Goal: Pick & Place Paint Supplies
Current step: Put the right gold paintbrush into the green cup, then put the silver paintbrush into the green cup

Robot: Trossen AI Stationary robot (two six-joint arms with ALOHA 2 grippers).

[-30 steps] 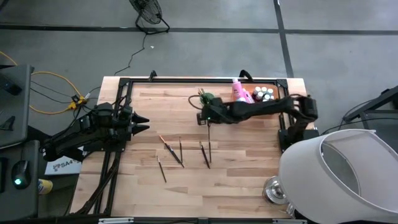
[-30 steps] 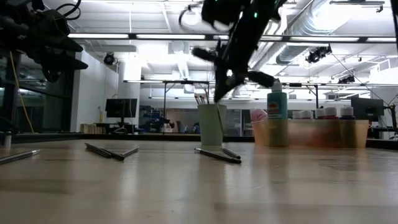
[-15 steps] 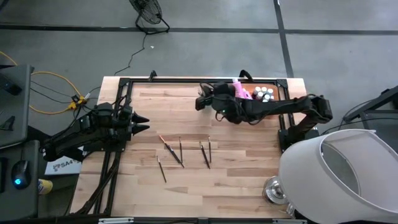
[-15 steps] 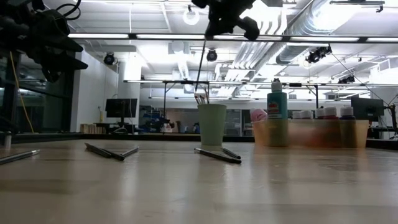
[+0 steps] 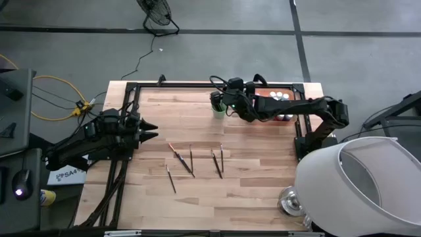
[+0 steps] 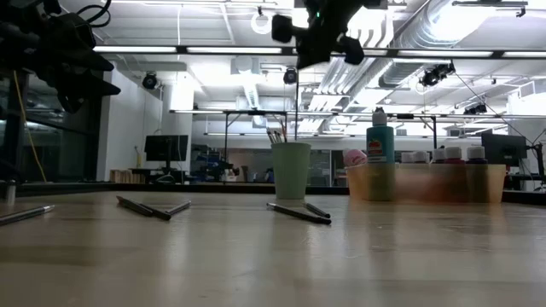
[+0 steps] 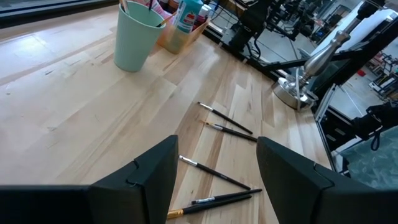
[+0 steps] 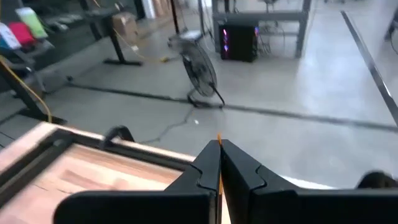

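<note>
Since a second ago the right claw (image 5: pixel 222 100) has travelled from above the loose brushes at mid-bench toward the far edge and now hangs high over the light green plastic cup (image 5: pixel 218 104), carrying a thin dark paintbrush with an orange tip (image 8: pixel 219 163). The right wrist view shows its two fingers pressed together on that brush, the orange end showing just past the fingertips; in the low view the brush shaft hangs close to vertical below the claw (image 6: pixel 317 34), its lower end above the brushes already standing in the cup (image 6: pixel 291 170). The relation that governs the coming move is therefore vertical: the cup mouth lies almost directly beneath the claw, and the brush's long axis points down at it, so, as a judgement, a straight descent and release should suffice, with the risk that the tip catches the cup rim or the bristles already inside. Just beside the cup stands the flat orange tray (image 6: pixel 425 181) holding a teal bottle (image 6: pixel 380 137) and small pale-capped paint bottles (image 5: pixel 280 96). Several more thin dark brushes (image 5: pixel 190 160) lie on the wooden bench (image 5: pixel 263 191), well apart from the cup. The left claw (image 5: pixel 147 130) waits at the bench's left edge, fingers spread and empty, nearer to those loose brushes than the right.
</note>
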